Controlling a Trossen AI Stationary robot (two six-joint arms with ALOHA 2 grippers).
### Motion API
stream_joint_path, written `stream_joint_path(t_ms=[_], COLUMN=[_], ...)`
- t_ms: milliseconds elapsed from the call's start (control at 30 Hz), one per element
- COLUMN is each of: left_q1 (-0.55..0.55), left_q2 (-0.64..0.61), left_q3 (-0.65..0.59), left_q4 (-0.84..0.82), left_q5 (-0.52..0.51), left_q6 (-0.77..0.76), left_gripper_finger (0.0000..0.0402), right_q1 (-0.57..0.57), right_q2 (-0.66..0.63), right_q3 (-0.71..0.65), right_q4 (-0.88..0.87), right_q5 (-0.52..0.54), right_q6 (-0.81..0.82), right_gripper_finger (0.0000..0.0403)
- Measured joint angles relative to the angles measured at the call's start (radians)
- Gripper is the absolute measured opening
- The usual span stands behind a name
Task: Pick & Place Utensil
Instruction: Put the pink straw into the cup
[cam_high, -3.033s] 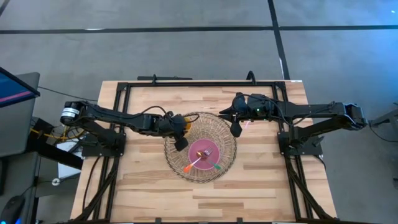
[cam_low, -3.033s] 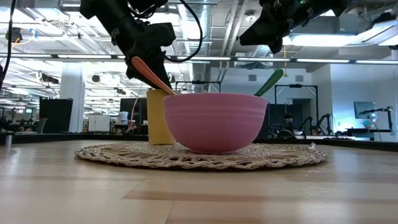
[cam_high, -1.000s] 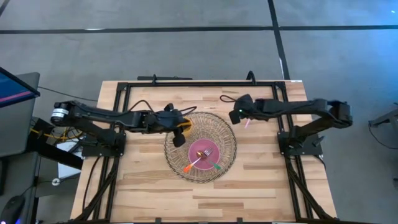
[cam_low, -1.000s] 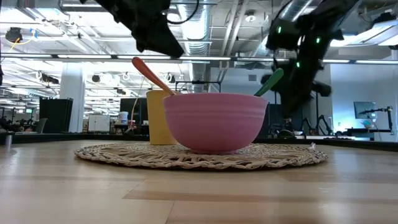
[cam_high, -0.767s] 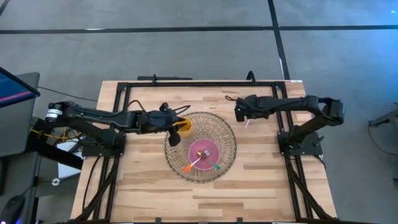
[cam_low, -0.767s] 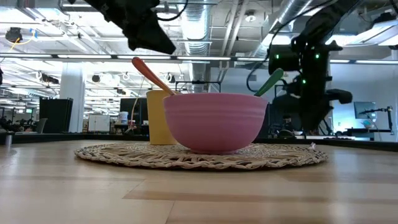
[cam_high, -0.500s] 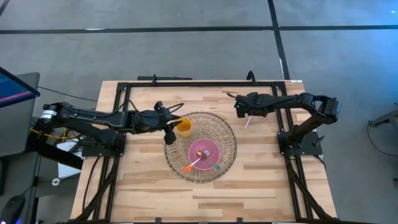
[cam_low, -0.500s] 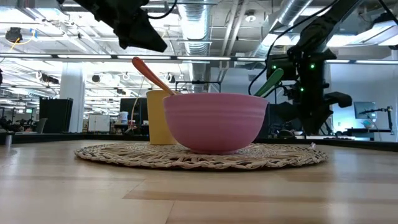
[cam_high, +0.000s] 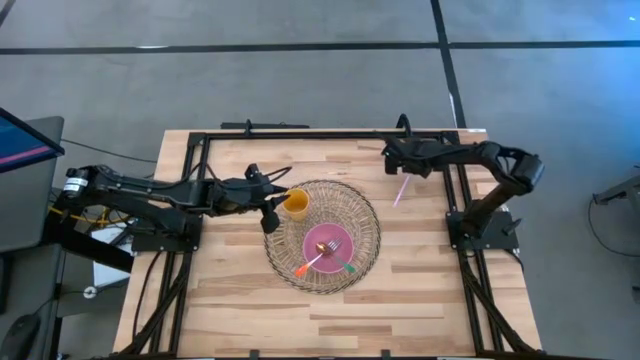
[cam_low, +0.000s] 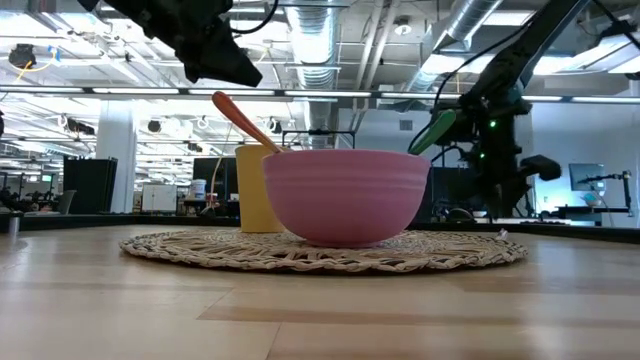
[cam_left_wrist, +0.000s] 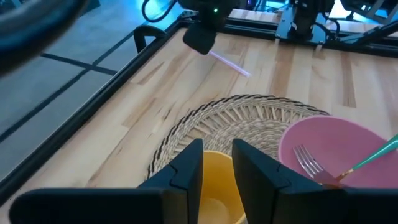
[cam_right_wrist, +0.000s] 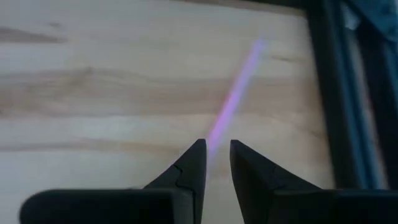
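The right gripper (cam_right_wrist: 216, 163) hangs near the table's far right corner with its fingers (cam_right_wrist: 189, 165) drawn close together, only a narrow gap between them, and it holds nothing; the pink utensil (cam_right_wrist: 235, 93), a thin straight stick whose kind is hard to make out, lies flat on the bare wood just beyond the fingertips, seemingly apart from them. In the high view this right gripper (cam_high: 392, 153) sits by the black frame along the far edge, and the pink utensil (cam_high: 401, 190) lies slantwise between it and the woven mat (cam_high: 361, 213), close to the right-hand frame rail. The left gripper (cam_left_wrist: 217, 163) is parted a little and empty, poised over the near rim of the yellow cup (cam_left_wrist: 214, 186) without clasping it; from above, the left gripper (cam_high: 268, 221) hovers at the mat's left edge, just beside the yellow cup (cam_high: 296, 204), which stands upright on the mat's far-left part. The round mat lies at the middle of the table (cam_high: 240, 300), and the pink bowl (cam_high: 318, 234) sits near its centre, holding an orange-handled fork (cam_high: 305, 267) leaning over the rim toward the near-left, and a green-handled spoon (cam_high: 347, 266) leaning toward the near-right. In the low view the pink bowl (cam_low: 345, 194) stands in front of the yellow cup (cam_low: 254, 190).
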Motion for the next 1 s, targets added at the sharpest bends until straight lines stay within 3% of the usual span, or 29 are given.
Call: stream_joint_path(t_ms=[267, 667, 833, 1000], left_q1=[0.0, 0.0, 0.0, 0.0], left_q2=[0.0, 0.0, 0.0, 0.0], left_q3=[0.0, 0.0, 0.001, 0.001], left_q4=[0.0, 0.0, 0.0, 0.0], left_q5=[0.01, 0.011, 0.011, 0.011], left_q6=[-0.044, -0.044, -0.044, -0.044], left_gripper_finger=[0.0088, 0.0088, 0.0088, 0.0088], right_q1=[-0.041, -0.014, -0.015, -0.011], right_q2=[0.121, 0.028, 0.076, 0.151], right_q3=[0.004, 0.0, -0.002, -0.049], right_q4=[0.072, 0.025, -0.03, 0.093], right_q5=[0.012, 0.021, 0.021, 0.08], right_q6=[-0.01, 0.037, 0.108, 0.156], right_gripper_finger=[0.0066, 0.0066, 0.0066, 0.0065])
